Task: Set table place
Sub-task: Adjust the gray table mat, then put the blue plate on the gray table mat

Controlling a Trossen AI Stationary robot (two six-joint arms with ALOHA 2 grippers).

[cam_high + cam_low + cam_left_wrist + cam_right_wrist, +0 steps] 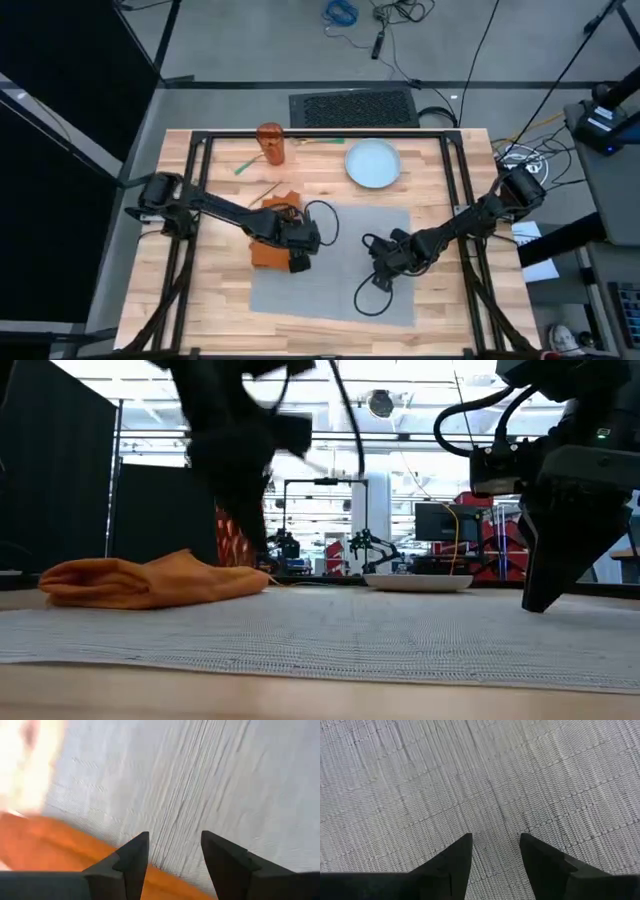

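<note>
We see the grey placemat [335, 262] lying flat on the wooden tabletop [440, 180], toward its near edge, with both arms reaching in over it. The left tool [298, 250] hangs over the mat's left edge, right where the crumpled orange napkin [272, 225] overlaps that edge; its two fingers [132, 862] stand apart with nothing between them, napkin and mat weave showing in the gap. The right tool [385, 265] hovers over the right part of the mat, pointing down at bare weave, its fingers [456, 865] also spread and holding nothing. From the low camera the right tool [560, 560] sits just above the mat surface [330, 630]. A pale round plate [372, 163] rests beyond the mat's far right corner, apart from it. An orange cup [271, 143] stands upright near the far edge, with a green utensil [246, 165] just beside it.
</note>
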